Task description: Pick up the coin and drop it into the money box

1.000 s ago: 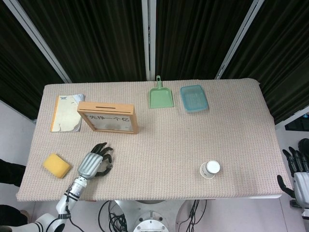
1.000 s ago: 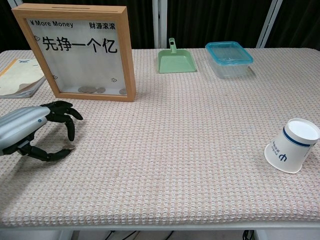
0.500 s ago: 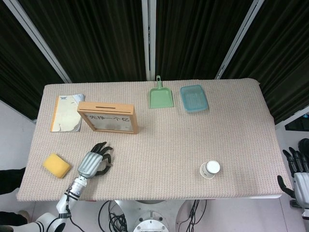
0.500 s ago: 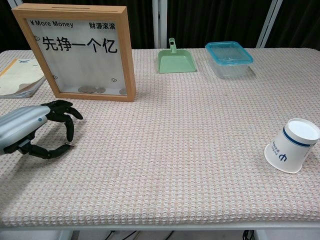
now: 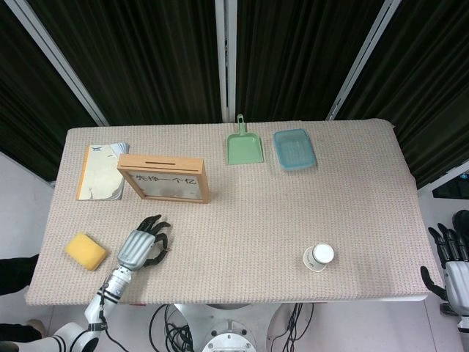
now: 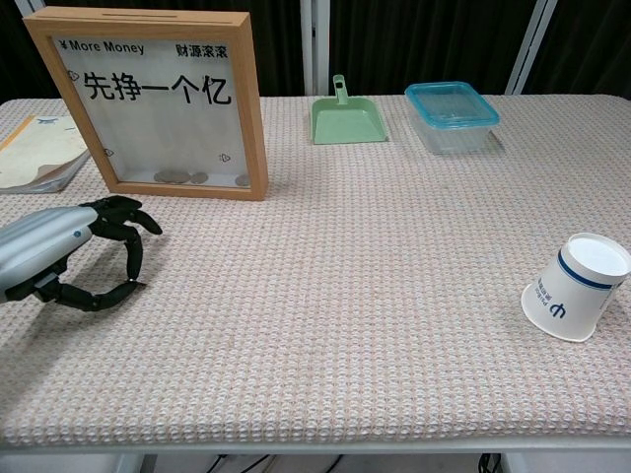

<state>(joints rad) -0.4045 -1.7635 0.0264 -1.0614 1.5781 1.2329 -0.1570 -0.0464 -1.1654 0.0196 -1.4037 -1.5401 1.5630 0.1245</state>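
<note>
Left hand (image 6: 59, 258) low over the desk (image 6: 375, 296)
Its fingers (image 6: 126, 219) curl toward the thumb (coin not discernible); money box (image 6: 158, 99) stands just beyond.

Left hand (image 6: 69, 258) cut off at the chest view's left edge, any coin between its fingertips too small to tell, right hand (image 5: 456, 265) partly cropped at the head view's right edge.

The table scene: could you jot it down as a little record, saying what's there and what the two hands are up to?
Money box: wooden frame, upright, slot on top, coins inside at the bottom
Left hand: fingers curled low over the cloth before the box; coin not discernible
Right hand: off the table's right edge, holding nothing
Far edge: green dustpan, blue-lidded container
Left side: booklet, yellow sponge
Near right: paper cup, standing
</note>
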